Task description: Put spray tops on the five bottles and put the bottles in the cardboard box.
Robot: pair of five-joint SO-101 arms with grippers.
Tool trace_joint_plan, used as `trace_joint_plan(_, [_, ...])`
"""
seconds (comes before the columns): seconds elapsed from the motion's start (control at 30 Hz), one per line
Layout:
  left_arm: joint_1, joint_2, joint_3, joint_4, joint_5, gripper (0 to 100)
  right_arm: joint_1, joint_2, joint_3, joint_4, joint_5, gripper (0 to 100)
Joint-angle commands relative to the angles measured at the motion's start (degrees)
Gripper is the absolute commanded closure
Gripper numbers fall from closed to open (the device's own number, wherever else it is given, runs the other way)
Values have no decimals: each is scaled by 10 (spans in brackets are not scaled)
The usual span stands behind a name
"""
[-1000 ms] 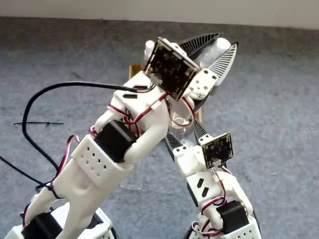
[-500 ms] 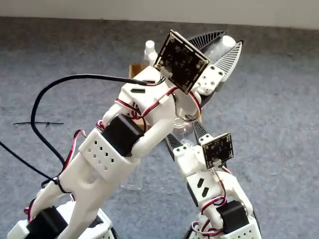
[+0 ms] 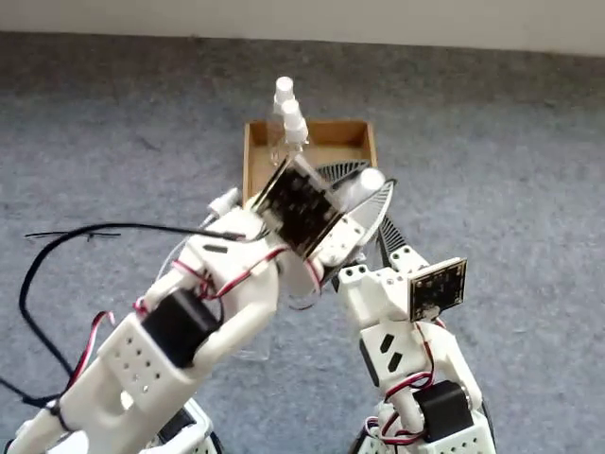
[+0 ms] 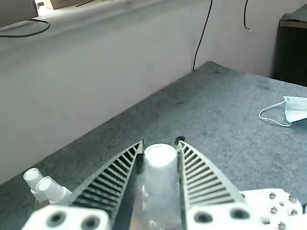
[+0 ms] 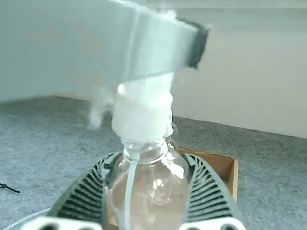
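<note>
We log: left gripper (image 4: 160,142), clamping top (image 4: 160,165), dropped onto bottle (image 5: 148,191) clasped in right gripper (image 5: 149,162) below; capping underway.

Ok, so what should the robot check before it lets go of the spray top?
1. The right jaws are shut on the clear bottle: ok.
2. The left jaws are shut on the spray top: ok.
3. The spray top sits on the clear bottle's neck, with its tube inside: ok.
4. The spray top is screwed tight: cannot tell.
5. There is room in the cardboard box: ok. Two capped bottles stand at one side, and bare floor shows beside them.
</note>
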Motion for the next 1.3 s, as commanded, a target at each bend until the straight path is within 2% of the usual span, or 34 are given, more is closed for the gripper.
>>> trace_joint_plan(0.0, [4,-71,58,-18,-5,995,11,1,-25,-15,-5,995])
trace_joint_plan(0.1, [-11,-71,68,-17,-4,994,11,1,-36,-13,-5,995])
trace_joint_plan(0.17, [-26,-71,67,-10,-4,958,11,1,-36,-13,-5,995])
trace_joint_plan(0.27, [-36,-72,44,19,-4,889,11,1,-33,-13,-3,995])
trace_joint_plan(0.4, [-36,-71,-26,84,-4,884,11,1,-31,-13,2,995])
trace_joint_plan(0.6, [-38,-71,-129,166,-6,883,13,-5,-31,-7,117,995])
trace_joint_plan(0.67, [-46,-74,-150,201,-23,886,13,-6,-31,34,152,995])
trace_joint_plan(0.8, [-148,-76,-168,266,-76,888,14,-6,-31,95,234,995])
trace_joint_plan(0.9, [-266,-73,-166,319,-84,888,15,-6,-32,28,246,995])
trace_joint_plan(1.0, [-375,-72,-147,374,-84,888,15,11,-30,-89,188,995])
trace_joint_plan(1.13, [-488,-72,-66,383,-84,888,14,119,-49,-165,104,995])
trace_joint_plan(1.27, [-548,-72,30,383,-83,888,11,310,-146,-248,4,995])
